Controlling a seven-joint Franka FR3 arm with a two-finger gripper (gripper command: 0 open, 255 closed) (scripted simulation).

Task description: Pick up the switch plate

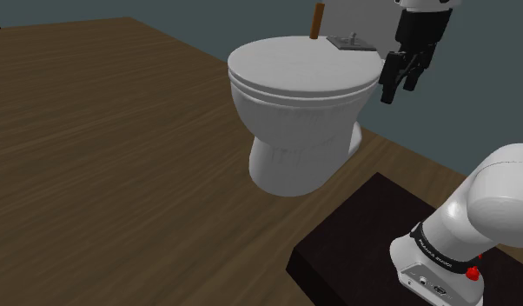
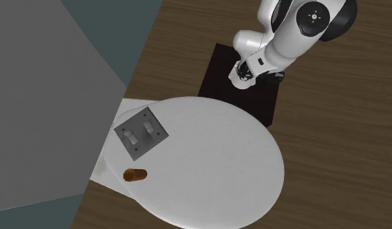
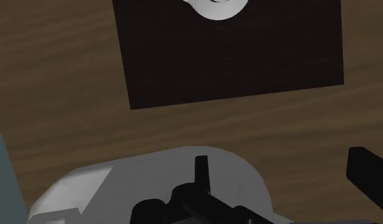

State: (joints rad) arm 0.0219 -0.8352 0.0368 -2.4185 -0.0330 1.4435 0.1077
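White toilet [image 1: 294, 104], centre frame. Grey switch plate [image 2: 141, 133] with paler toggles. Orange-brown cylinder [image 2: 135, 174], lower left. Floor [image 1: 95, 156] dark brown, wood-grain pattern. Stand [image 2: 217, 78] near-black brown. Wall [image 2: 103, 26] teal, top of frame. Arm [image 1: 494, 200] white, end effector [image 1: 400, 90] black.

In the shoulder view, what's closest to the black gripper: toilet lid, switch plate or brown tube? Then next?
From the gripper:
1. Toilet lid, its edge right beside it.
2. Switch plate, lying on the lid, near its back edge.
3. Brown tube, farthest, past the plate.
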